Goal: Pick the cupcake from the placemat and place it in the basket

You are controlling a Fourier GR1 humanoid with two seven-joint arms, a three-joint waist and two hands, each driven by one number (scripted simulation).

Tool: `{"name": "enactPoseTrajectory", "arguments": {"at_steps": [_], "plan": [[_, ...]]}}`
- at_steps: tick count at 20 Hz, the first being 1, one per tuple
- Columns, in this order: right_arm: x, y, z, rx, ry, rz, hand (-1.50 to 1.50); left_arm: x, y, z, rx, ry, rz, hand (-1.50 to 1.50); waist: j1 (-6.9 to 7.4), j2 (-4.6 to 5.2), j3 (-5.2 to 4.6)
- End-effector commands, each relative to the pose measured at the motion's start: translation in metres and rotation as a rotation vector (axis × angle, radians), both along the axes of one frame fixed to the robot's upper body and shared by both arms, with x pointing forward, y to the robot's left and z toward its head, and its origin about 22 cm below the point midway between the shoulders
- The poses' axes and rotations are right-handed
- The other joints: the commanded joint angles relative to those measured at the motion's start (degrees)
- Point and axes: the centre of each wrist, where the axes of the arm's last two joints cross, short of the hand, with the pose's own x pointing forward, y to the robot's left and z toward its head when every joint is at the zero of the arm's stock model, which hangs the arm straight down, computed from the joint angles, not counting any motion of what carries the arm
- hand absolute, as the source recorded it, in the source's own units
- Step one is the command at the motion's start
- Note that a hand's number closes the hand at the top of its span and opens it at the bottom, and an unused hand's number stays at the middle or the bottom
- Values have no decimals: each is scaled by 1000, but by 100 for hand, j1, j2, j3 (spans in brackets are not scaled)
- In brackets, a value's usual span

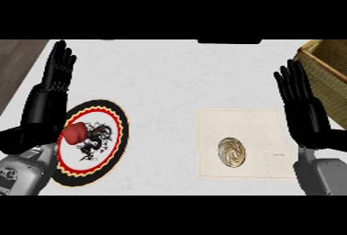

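A cupcake [232, 152] with a beige and brown swirl on top sits on a pale square placemat [238, 124] right of centre. A woven basket [327, 69] stands at the far right edge, partly cut off by the view. My right hand [303, 110] is open with fingers straight up, just right of the placemat and in front of the basket. Over at the left my left hand [49, 98] is open too, fingers pointing up, beside a round plate. Neither hand touches the cupcake.
A round plate [115, 133] with a black rim, red and yellow band and dark drawing lies at the left, with a red object [75, 133] on it. The white counter [169, 78] ends at a dark wooden strip [17, 57] at the far left.
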Motion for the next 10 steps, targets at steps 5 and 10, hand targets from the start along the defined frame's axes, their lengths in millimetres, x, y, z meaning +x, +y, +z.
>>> {"name": "enactPoseTrajectory", "arguments": {"at_steps": [5, 10], "plan": [[46, 51, 50, 61, -173, 585, 150, -4, 21, -41, -23, 342, 34, 0, 411, 277, -62], [19, 95, 90, -382, -509, 1033, -150, -12, 33, -70, -54, 544, 35, 0, 214, 147, -88]]}}
